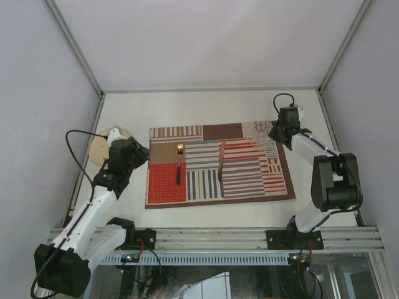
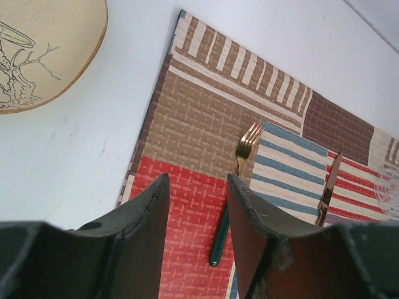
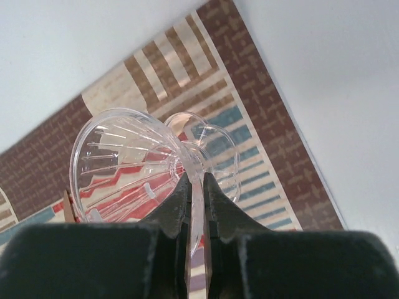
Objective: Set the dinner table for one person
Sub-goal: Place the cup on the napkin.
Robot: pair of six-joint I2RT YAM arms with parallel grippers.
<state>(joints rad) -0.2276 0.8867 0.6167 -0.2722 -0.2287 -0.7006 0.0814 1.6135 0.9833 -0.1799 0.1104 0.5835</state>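
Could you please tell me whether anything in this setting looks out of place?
Yes: the plate lies on the bare dinner table left of the placemat, while the fork and knife lie on the mat with nothing between them. Nothing looks spilled or broken.

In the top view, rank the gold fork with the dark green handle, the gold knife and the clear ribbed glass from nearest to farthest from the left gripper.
From the left gripper:
1. Gold fork with dark green handle, on the left part of the striped patchwork placemat.
2. Gold knife, mid-placemat.
3. Clear ribbed glass, at its far right corner.
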